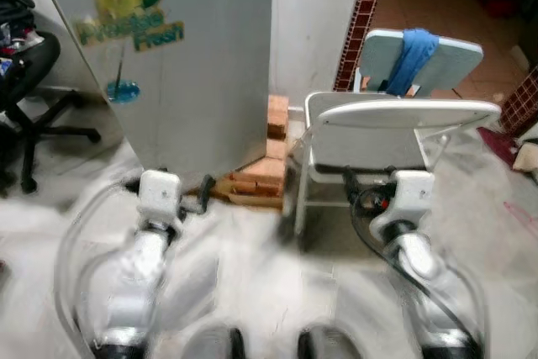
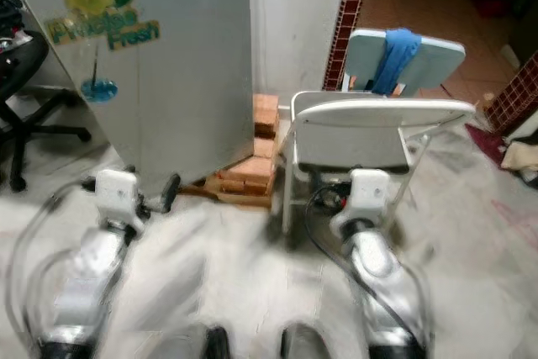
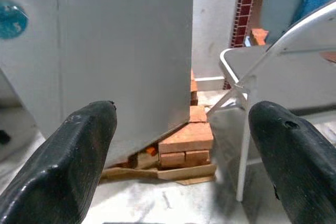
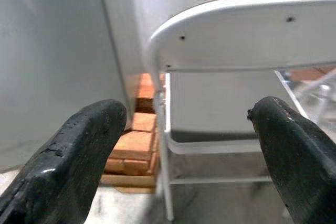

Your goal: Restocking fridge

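Both hands, left [image 3: 178,150] and right [image 4: 184,150], gape empty before the fridge [image 1: 193,56] labelled "Fresh" [image 1: 160,38].

The left gripper [image 3: 181,150], jaws wide apart, faces the grey fridge [image 3: 121,51], bricks [image 3: 186,142] and folding chair [image 3: 278,72].

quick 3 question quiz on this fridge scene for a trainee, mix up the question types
1. True or false: the fridge door is open.
2. What is the fridge propped on at its corner: A) red bricks, B) a blue crate, C) bare floor?
3. Fill in: the blue cloth hangs over the back of the farther ____.

Key:
1. False; the door is shut.
2. A; stacked bricks on a board.
3. Chair; it stands beyond the white folding chair that faces the right gripper. The left gripper points at the fridge. Both are open and hold nothing.
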Controlling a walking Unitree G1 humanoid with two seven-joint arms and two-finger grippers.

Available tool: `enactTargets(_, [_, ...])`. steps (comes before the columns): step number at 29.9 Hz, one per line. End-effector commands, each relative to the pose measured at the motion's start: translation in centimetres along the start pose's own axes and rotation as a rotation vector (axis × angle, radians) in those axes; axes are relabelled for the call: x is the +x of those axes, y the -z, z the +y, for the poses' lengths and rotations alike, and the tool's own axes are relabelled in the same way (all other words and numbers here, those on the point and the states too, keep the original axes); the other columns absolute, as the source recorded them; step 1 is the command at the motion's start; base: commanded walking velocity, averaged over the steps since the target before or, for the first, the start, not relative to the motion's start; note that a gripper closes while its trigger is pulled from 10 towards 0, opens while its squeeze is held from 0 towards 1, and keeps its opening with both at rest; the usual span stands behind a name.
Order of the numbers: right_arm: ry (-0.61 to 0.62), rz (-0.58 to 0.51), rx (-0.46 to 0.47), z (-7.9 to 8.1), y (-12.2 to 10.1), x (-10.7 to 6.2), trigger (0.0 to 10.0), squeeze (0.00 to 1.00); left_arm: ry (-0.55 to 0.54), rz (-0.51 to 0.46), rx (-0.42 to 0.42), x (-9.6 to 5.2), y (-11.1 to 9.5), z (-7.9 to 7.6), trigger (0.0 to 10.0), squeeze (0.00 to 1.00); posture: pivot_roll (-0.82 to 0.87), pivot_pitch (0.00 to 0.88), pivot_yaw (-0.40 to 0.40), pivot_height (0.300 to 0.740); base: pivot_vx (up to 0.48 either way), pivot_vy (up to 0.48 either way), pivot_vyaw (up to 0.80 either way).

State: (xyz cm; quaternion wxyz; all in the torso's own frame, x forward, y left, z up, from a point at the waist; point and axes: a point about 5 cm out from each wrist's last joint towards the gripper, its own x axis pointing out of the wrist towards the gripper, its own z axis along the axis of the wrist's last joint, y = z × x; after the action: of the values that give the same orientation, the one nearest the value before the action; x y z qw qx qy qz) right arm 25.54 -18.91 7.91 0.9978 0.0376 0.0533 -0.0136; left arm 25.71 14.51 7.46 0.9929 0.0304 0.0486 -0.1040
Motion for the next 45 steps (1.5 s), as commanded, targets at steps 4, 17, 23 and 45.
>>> enactTargets(4, [0.000, -0.010, -0.002, 0.44, -0.12, -0.04, 10.0, 0.00, -0.016, -0.039, 0.042, 0.03, -0.59, 1.16, 10.0, 0.00, 0.00, 0.094, 0.020, 0.740, 0.000, 0.480, 0.00])
enactTargets(17, [-0.061, -0.039, 0.034, 1.21, -0.46, -0.15, 10.0, 0.00, -0.008, -0.040, -0.005, -0.09, -0.47, 0.87, 10.0, 0.00, 0.00, 0.094, 0.017, 0.740, 0.000, 0.480, 0.00])
enactTargets(23, [-0.072, -0.021, 0.047, 1.35, -0.18, -0.19, 10.0, 0.00, -0.017, -0.030, -0.023, -0.17, -0.29, 0.95, 10.0, 0.00, 0.00, 0.095, 0.016, 0.740, 0.000, 0.480, -0.40])
enactTargets(45, [-0.085, -0.040, 0.043, 1.41, -0.38, 0.00, 10.0, 0.00, -0.027, -0.030, -0.021, -0.24, -0.13, 1.22, 10.0, 0.00, 0.00, 0.086, 0.018, 0.740, 0.000, 0.480, -0.49])
